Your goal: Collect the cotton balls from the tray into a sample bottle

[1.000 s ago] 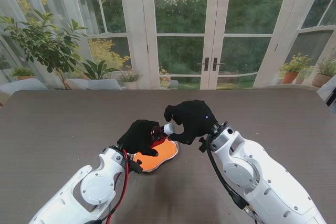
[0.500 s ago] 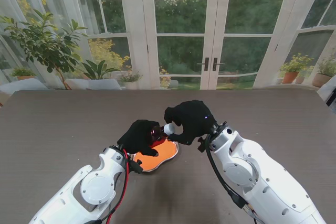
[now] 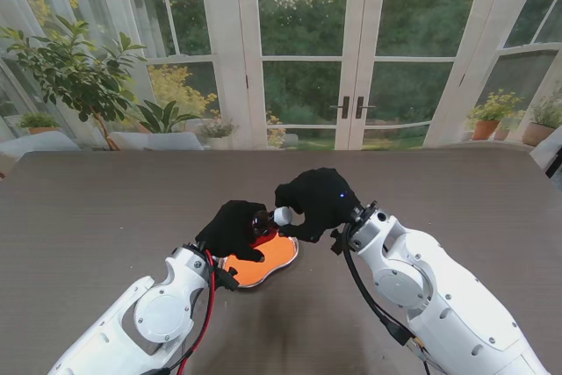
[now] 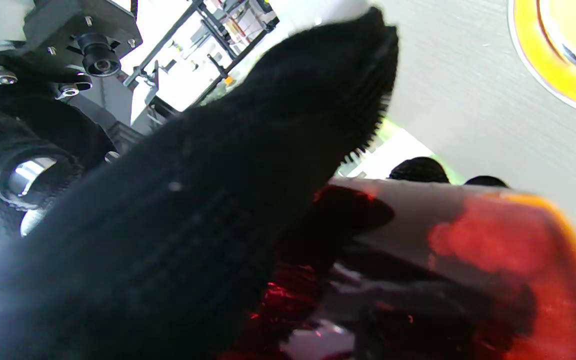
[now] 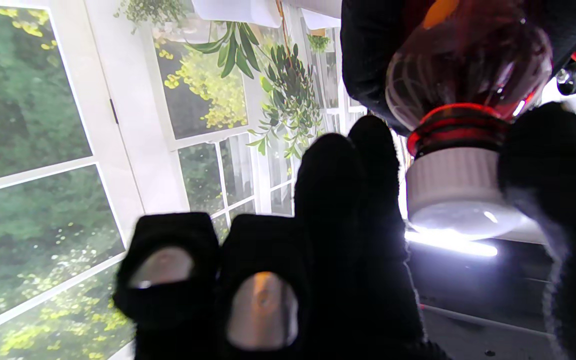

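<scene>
My left hand (image 3: 234, 228) is shut on a dark amber sample bottle (image 3: 261, 224), held tilted over the orange tray (image 3: 270, 261). The bottle (image 4: 448, 260) fills the left wrist view behind my thumb (image 4: 228, 210). My right hand (image 3: 318, 199) is shut on the bottle's white ribbed cap (image 3: 283, 215). In the right wrist view the cap (image 5: 455, 185) sits on the bottle neck (image 5: 460, 127), between my thumb (image 5: 563, 200) and a finger (image 5: 358, 200). I can make out no cotton balls on the visible part of the tray.
The dark wood table (image 3: 105, 208) runs out to both sides. Behind its far edge are glass doors and potted plants (image 3: 75, 76). A strip of the orange tray rim (image 4: 553, 65) shows in the left wrist view.
Nearly nothing. Both hands keep their holds on the bottle and its cap; my right forearm has shifted very slightly.
</scene>
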